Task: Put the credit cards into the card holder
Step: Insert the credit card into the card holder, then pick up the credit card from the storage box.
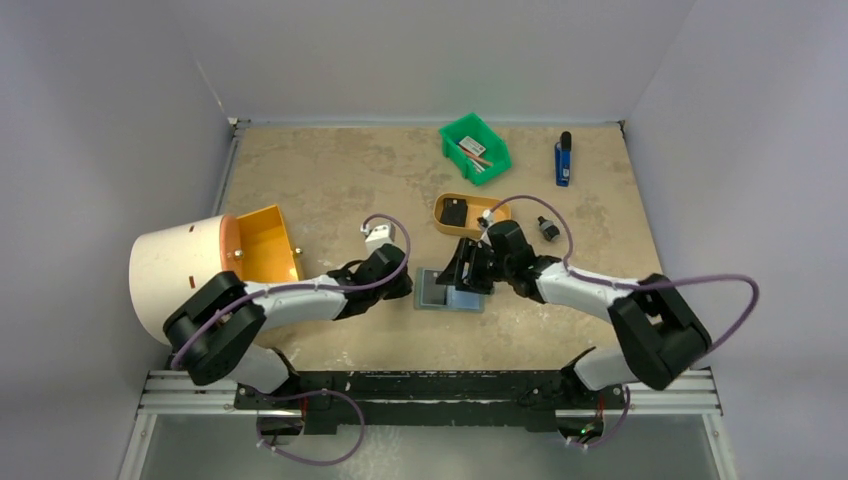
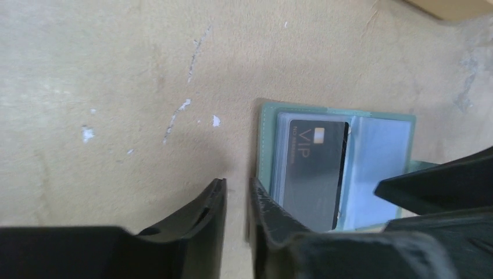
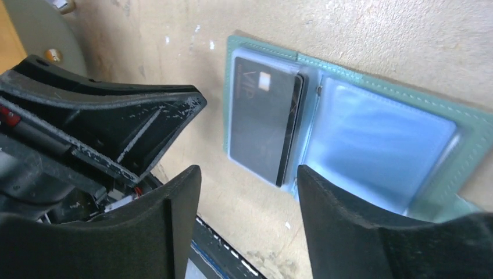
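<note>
The grey-green card holder [image 1: 438, 296] lies open and flat on the table between my two grippers. It also shows in the left wrist view [image 2: 383, 157] and the right wrist view [image 3: 383, 139]. A black credit card marked VIP [image 2: 317, 168] sits in its left pocket, also seen from the right wrist [image 3: 264, 131]. Another black card [image 1: 454, 212] lies in the tan tray. My left gripper [image 2: 237, 189] is nearly closed and empty, its right finger at the holder's left edge; from above it [image 1: 408, 285] is just left of the holder. My right gripper [image 3: 249, 174] is open and empty, low over the holder's middle and back part.
The tan oval tray [image 1: 440, 222] stands just behind the holder, with a small black knob [image 1: 548, 229] to its right. A green bin [image 1: 475, 148] and a blue object [image 1: 564, 160] are at the back. An orange bin [image 1: 265, 243] and a white cylinder [image 1: 175, 270] are at left.
</note>
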Tool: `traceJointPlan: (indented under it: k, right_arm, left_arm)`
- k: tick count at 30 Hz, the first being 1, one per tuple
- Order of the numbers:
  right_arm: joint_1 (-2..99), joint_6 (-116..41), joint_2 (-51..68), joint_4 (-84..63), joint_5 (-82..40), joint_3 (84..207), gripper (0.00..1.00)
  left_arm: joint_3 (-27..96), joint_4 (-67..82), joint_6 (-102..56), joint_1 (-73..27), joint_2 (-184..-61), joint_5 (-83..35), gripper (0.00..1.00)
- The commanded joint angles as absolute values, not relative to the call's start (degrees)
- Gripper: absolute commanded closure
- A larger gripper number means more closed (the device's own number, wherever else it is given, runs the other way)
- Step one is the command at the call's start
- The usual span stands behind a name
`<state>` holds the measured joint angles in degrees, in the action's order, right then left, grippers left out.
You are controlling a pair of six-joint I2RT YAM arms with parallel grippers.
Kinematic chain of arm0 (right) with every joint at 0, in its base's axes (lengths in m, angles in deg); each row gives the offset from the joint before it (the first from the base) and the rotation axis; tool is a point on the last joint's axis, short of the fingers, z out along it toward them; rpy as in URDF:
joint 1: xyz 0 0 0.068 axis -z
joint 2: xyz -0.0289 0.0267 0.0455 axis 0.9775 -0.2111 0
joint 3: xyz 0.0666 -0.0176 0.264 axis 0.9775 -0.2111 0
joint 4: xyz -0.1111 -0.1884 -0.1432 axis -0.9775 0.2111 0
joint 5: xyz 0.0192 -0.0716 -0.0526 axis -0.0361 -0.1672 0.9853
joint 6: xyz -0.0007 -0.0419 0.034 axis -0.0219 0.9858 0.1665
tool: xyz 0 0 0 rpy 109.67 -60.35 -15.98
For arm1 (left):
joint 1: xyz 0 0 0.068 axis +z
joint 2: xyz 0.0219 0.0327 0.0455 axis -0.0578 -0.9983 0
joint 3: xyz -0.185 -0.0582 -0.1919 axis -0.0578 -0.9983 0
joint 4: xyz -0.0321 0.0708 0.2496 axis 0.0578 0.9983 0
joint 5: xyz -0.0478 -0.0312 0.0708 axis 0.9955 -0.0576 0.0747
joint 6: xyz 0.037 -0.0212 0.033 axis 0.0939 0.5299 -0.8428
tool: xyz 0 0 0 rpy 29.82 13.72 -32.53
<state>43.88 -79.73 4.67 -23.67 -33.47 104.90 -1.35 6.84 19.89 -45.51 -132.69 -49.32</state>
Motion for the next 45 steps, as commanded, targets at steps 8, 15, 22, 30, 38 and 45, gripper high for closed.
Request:
traceJointPlan:
  k: [8, 15, 22, 30, 38, 45]
  right_arm:
    - [46.09, -69.27, 23.86, 1.76, -8.77, 117.83, 0.33]
    - [56.85, -70.92, 15.30, -13.58, -12.88, 120.36, 0.44]
    - [58.16, -70.93, -0.27, -18.61, -19.07, 129.35, 0.41]
    - [58.30, -67.74, -11.66, -18.66, -20.47, 136.44, 0.35]
    - [58.20, -66.11, -17.87, -15.96, -20.38, 140.43, 0.35]
    - [58.12, -67.31, -21.27, -15.07, -21.16, 141.58, 0.38]
  left_arm:
    - [-1.27, 13.24, 17.27, -45.69, -113.83, -56.26, 0.56]
    - [-1.67, 11.84, 14.24, -45.63, -107.20, -58.41, 0.55]
    - [2.12, 15.07, 12.91, -45.63, -112.02, -54.70, 0.55]
    - [-1.45, 12.02, 13.27, -45.56, -108.49, -53.45, 0.48]
    - [-0.81, 13.03, 12.82, -45.56, -109.41, -54.63, 0.28]
    - [-0.67, 13.13, 13.46, -45.60, -111.32, -55.22, 0.28]
